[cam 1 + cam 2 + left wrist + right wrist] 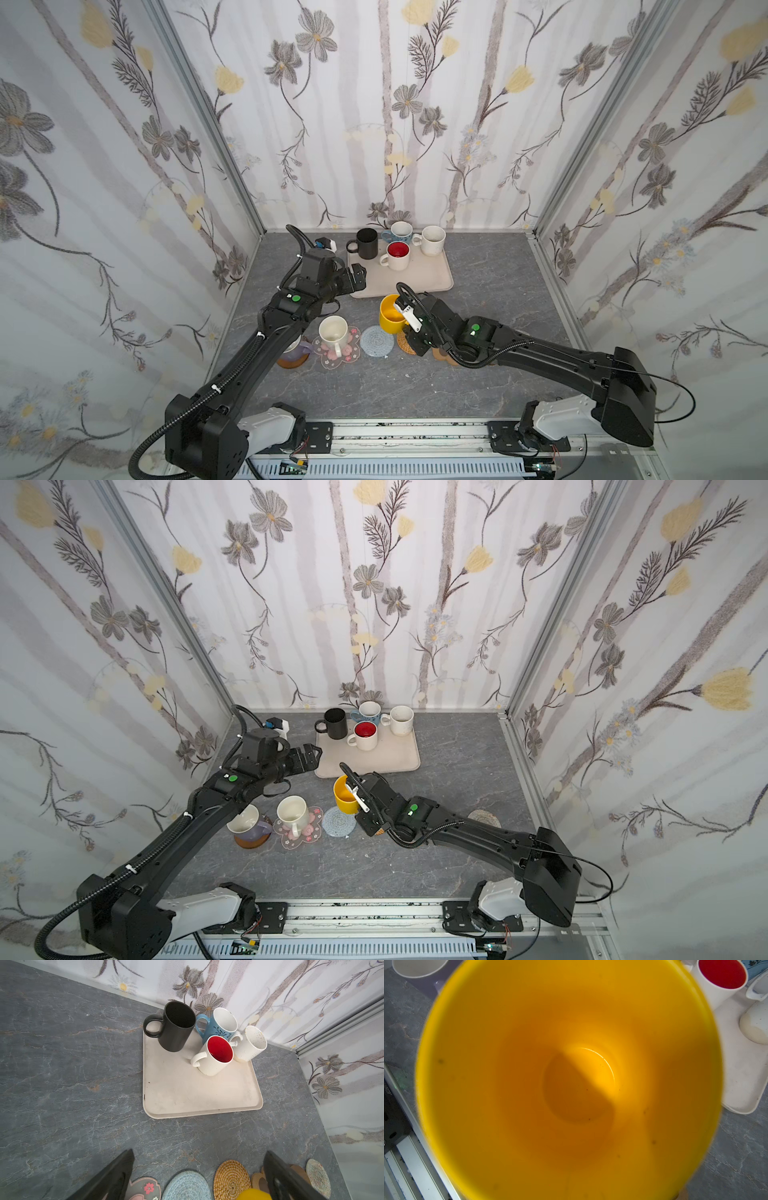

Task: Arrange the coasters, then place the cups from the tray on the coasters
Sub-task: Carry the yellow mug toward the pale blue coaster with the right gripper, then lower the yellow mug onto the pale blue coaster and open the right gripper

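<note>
Yellow mug (390,318) gripped by right fingers (409,319) beside tray (424,278).

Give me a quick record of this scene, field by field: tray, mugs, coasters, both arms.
On tray: black mug, blue mug, red-lined mug, speckled mug
On coasters: cream mug on pink coaster; lavender mug on brown coaster
Right fingers: shut on yellow mug handle
Left fingers: open, empty, near tray edge
Bare: blue coaster, rattan coaster

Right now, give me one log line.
right gripper: shut on yellow mug | left gripper: open | tray: four mugs
</note>
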Action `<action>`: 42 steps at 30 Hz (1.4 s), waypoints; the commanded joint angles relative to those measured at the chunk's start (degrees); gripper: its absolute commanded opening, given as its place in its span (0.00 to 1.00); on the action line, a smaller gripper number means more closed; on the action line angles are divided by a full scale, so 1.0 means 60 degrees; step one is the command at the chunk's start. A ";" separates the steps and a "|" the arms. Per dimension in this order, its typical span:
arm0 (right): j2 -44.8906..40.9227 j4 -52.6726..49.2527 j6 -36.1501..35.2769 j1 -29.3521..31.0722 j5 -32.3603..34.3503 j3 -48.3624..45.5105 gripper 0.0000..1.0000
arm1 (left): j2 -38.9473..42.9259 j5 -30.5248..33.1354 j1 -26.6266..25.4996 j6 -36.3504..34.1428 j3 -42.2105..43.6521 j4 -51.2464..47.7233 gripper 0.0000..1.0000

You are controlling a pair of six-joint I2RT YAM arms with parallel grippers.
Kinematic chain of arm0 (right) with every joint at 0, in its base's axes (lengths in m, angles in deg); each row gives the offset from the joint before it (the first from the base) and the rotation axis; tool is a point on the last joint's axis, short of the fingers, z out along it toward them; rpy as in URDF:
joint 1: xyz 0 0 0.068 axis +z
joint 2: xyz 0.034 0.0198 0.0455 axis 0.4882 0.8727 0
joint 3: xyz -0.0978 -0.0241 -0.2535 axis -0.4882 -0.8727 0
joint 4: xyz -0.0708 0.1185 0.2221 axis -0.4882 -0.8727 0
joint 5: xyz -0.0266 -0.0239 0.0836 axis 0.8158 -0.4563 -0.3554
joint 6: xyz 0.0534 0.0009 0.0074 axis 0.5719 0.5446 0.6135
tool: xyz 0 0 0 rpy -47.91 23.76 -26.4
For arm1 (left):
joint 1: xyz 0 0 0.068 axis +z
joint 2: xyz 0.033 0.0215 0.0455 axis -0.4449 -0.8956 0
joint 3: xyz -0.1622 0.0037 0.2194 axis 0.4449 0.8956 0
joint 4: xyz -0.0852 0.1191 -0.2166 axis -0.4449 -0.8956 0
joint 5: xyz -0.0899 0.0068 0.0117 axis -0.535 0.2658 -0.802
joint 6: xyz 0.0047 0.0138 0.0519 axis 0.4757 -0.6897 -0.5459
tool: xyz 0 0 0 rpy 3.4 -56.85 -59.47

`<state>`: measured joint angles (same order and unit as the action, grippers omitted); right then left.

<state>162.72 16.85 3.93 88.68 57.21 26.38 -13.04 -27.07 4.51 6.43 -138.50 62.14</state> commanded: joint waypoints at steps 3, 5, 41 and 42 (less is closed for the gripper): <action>0.0322 0.1400 0.0167 0.0236 -0.0108 -0.0175 0.00 | 0.0047 0.0401 0.0020 -0.0042 0.0065 0.0233 1.00; 0.0346 0.1610 0.0199 0.0328 -0.0308 -0.0189 0.00 | 0.0040 0.0417 0.0034 -0.0028 0.0067 0.0233 1.00; 0.3133 0.3129 0.0565 0.0197 -0.1216 -0.0014 0.00 | -0.0019 0.0560 0.0048 -0.0088 0.0114 0.0241 1.00; 0.3153 0.3139 0.0583 0.0197 -0.1239 -0.0014 0.00 | -0.0026 0.0572 0.0048 -0.0091 0.0121 0.0234 1.00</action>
<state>181.36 30.01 6.99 89.88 50.34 26.03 -13.13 -24.49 4.68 6.38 -138.02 62.14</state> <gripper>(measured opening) 0.162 0.997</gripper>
